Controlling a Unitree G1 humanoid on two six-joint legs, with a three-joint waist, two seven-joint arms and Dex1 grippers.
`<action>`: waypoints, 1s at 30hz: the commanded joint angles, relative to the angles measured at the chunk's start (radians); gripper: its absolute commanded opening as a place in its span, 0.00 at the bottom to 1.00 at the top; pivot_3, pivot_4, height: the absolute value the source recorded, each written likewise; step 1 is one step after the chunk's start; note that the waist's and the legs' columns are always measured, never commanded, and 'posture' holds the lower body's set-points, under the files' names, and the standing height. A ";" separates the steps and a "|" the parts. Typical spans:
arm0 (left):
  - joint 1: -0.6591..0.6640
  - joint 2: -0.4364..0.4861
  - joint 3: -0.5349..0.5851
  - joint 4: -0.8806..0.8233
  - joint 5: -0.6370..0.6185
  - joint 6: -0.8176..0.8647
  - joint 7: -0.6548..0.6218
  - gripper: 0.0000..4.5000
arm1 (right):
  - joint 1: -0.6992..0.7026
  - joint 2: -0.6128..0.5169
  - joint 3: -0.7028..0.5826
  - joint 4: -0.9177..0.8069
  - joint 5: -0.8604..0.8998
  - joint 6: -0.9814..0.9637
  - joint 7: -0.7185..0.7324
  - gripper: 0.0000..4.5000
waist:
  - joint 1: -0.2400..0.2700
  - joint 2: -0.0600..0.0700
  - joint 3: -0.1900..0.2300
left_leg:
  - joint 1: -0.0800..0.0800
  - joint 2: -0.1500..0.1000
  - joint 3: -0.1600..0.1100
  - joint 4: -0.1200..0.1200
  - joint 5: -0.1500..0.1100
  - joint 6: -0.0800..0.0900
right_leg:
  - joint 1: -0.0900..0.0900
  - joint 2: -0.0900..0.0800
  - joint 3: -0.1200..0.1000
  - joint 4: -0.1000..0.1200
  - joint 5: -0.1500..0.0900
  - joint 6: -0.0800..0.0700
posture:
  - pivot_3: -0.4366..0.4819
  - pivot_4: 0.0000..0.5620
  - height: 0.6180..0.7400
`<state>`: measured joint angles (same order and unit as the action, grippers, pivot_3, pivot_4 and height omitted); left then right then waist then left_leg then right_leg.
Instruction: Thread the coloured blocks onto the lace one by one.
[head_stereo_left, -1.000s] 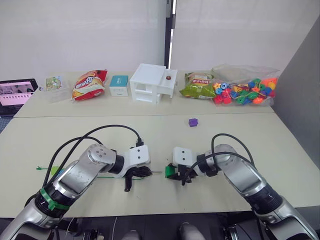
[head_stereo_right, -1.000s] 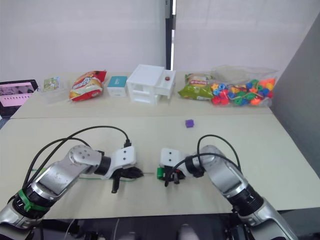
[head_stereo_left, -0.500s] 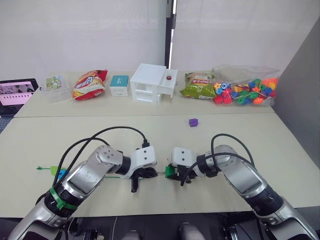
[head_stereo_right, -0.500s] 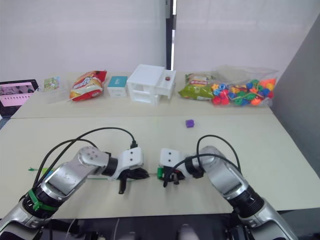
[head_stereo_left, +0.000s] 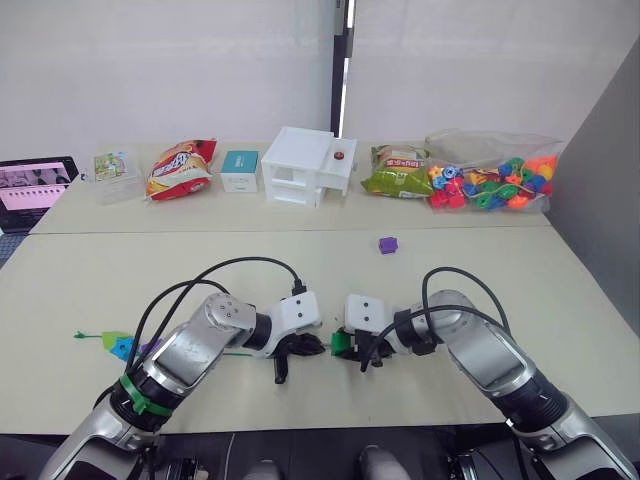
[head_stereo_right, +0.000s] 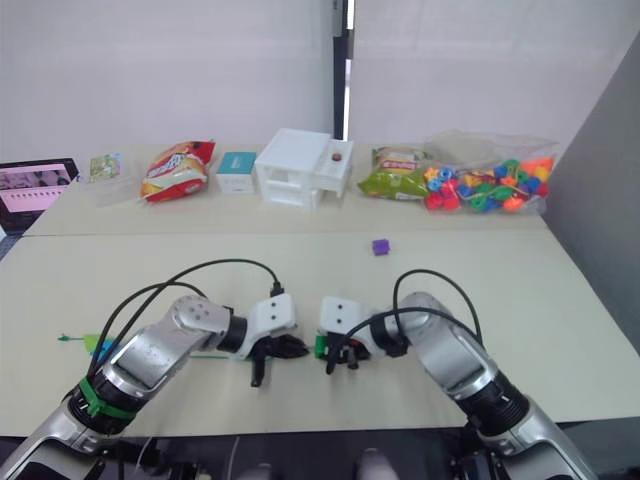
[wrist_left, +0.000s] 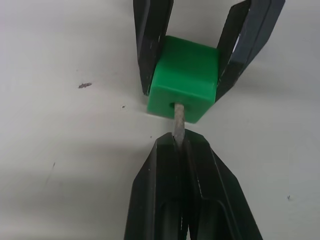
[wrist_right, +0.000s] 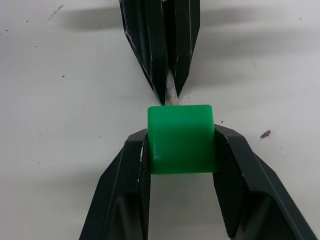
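Sitting low over the near table, the dark green cube was clamped between the two fingers of the right gripper. The left gripper met it head-on, fingers pinched shut on the stiff tip of the lace, which had just entered the cube's hole. Only the left wrist view showed that hole; from the head, a little of the tip showed between the grippers. The green lace trailed behind the left gripper towards its knotted tail, beside one blue block. One purple cube lay well apart, farther back. Along the far table stood two snack bags, a white drawer box and a clear bag of beads.
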<state>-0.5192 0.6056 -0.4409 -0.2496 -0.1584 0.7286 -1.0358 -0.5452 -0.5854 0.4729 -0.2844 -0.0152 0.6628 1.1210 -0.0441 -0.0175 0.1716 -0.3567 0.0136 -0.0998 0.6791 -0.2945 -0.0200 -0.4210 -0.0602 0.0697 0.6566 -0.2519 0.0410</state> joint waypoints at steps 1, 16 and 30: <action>-0.013 -0.030 -0.005 -0.021 -0.014 -0.047 -0.007 0.00 | 0.009 0.008 0.034 -0.016 0.014 0.014 0.000 0.26 | 0.000 0.000 0.000 | 0.000 0.000 0.000 0.000 0.000 0.000 | 0.000 0.000 0.000 0.000 0.000 0.000 | 0.48 0.27 1.00; 0.056 -0.022 0.129 0.054 -0.082 -0.172 -0.069 0.43 | 0.005 0.014 0.028 -0.015 0.014 0.019 -0.015 0.26 | -0.001 0.000 0.000 | 0.000 0.000 0.000 0.000 0.000 0.000 | 0.000 0.000 0.000 0.000 0.000 0.000 | 0.48 0.27 1.00; 0.135 0.099 0.173 0.103 -0.075 -0.279 -0.110 0.64 | 0.008 0.014 0.025 -0.018 0.016 0.021 -0.018 0.26 | -0.005 0.000 0.000 | 0.001 0.000 0.000 0.000 0.000 0.000 | 0.000 0.000 0.000 0.000 0.000 0.000 | 0.48 0.27 1.00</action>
<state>-0.3898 0.7023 -0.2915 -0.1433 -0.2365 0.4805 -1.1535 -0.5456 -0.5762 0.4712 -0.2893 -0.0143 0.6799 1.1028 -0.0486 -0.0175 0.1713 -0.3555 0.0139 -0.0997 0.6786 -0.2945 -0.0200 -0.4210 -0.0600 0.0698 0.6570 -0.2519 0.0410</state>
